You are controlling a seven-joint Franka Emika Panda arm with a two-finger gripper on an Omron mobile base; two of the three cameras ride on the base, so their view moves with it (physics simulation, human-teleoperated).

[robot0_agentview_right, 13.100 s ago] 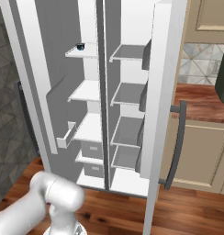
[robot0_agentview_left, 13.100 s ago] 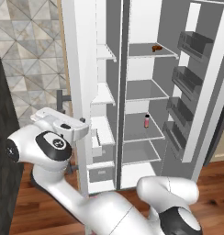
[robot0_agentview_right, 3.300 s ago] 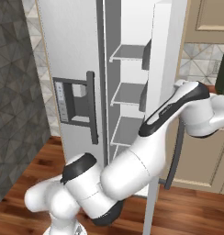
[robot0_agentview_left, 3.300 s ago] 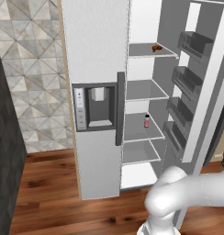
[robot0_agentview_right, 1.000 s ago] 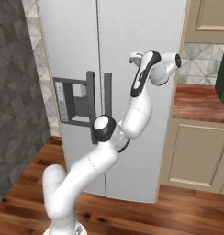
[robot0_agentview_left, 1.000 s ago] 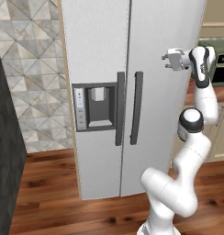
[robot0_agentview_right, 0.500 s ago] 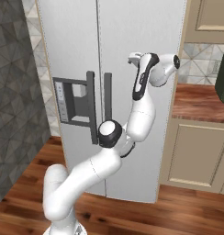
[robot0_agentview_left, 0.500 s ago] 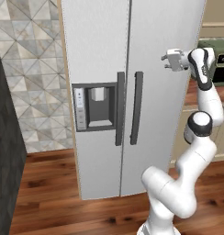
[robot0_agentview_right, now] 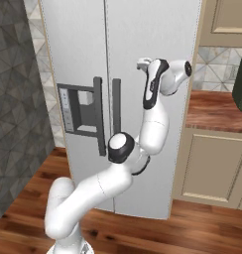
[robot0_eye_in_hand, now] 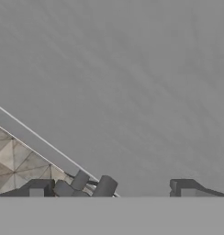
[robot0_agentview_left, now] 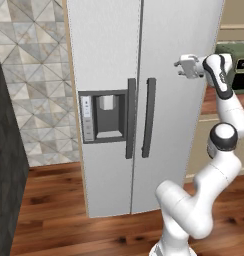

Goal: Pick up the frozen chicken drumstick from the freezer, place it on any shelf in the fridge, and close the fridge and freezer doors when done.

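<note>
Both the fridge and freezer doors are shut. The freezer door [robot0_agentview_left: 104, 55] on the left carries the recessed dispenser panel [robot0_agentview_left: 104, 116]. Beside it on the right is the fridge door [robot0_agentview_left: 169, 35]. Their dark bar handles [robot0_agentview_left: 130, 118] [robot0_agentview_left: 148, 117] stand side by side at the seam. My gripper [robot0_agentview_left: 181, 66] is open and holds nothing, up near the fridge door's right edge, fingers pointing at the panel. It is also seen from the other side [robot0_agentview_right: 141, 64]. In the hand view the fingertips [robot0_eye_in_hand: 38, 188] face the plain grey door [robot0_eye_in_hand: 132, 82]. The frozen chicken drumstick is hidden behind the doors.
A dark wall panel [robot0_agentview_left: 6, 165] stands at the left, with tiled wall [robot0_agentview_left: 39, 100] behind it. Right of the unit are a wooden counter [robot0_agentview_right: 217, 109], a beige cabinet [robot0_agentview_right: 217, 163] and a dark green appliance [robot0_agentview_left: 239, 65]. Wood floor [robot0_agentview_left: 54, 210] lies in front.
Both doors stood open in the oldest frames; the freezer door shut first, then the fridge door. Over the last second the gripper stays by the fridge door while the elbow sinks slightly.
</note>
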